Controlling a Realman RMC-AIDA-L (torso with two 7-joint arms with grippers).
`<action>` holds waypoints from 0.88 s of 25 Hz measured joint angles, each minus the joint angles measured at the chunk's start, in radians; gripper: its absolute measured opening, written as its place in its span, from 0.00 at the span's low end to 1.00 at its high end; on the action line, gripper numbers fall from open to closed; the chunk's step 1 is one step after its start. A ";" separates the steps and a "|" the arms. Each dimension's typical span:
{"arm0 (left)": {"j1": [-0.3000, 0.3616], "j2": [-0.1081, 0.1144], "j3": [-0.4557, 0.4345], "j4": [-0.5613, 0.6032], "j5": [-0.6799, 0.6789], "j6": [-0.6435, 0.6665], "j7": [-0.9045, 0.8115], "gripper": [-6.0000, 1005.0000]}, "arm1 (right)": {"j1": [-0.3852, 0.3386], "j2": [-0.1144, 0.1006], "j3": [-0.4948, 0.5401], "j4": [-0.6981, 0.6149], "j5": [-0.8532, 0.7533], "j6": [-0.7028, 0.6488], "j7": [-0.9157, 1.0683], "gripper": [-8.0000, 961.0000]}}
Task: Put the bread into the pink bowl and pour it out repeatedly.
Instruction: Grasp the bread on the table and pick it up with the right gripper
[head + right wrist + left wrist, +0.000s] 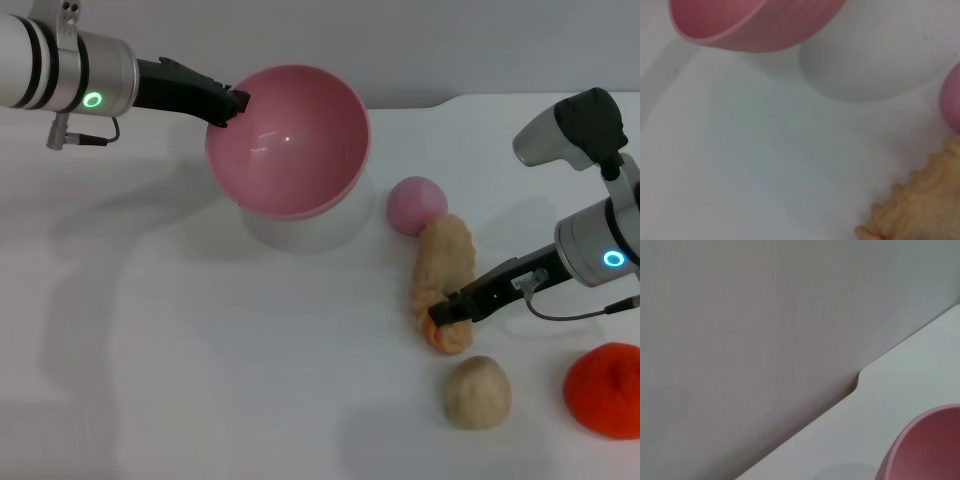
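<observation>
There's the bread (444, 276), a long toy loaf with a bumpy, ridged edge, pale tan side showing, lying flat on the white table (200, 380) to the right of centre. Its near end shows a touch of orange, and that's where the right gripper (447, 314) has it: dark fingers closed on that end, arm reaching in from the right side. From the right wrist view the loaf's scalloped rim (920, 210) looks soft and doughy against the smooth tabletop.

Just beyond the far end of the loaf sits a small solid pink dome (416, 204), matte and rounded, touching or nearly touching the bread.

Further left and back, the pink bowl (290, 140) is up off the table, tilted so its glossy, deep hemispherical inside faces us, a bright glint on the plastic. It's empty. Its shadow pools on the table beneath. The left gripper (232, 105) is clamped on the bowl's rim at the left, black fingers pinching the edge, silver arm stretching in from the upper left.

Nearer us, beside the gripped end of the loaf, rests a small round beige lump (477, 392), dull and slightly dimpled. Off at the right edge lies a red-orange blob (605, 388), wrinkly and bright.
</observation>
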 joint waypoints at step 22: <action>-0.001 -0.001 0.000 -0.001 0.000 0.002 0.000 0.05 | -0.103 0.010 -0.033 -0.123 0.143 -0.046 -0.079 0.14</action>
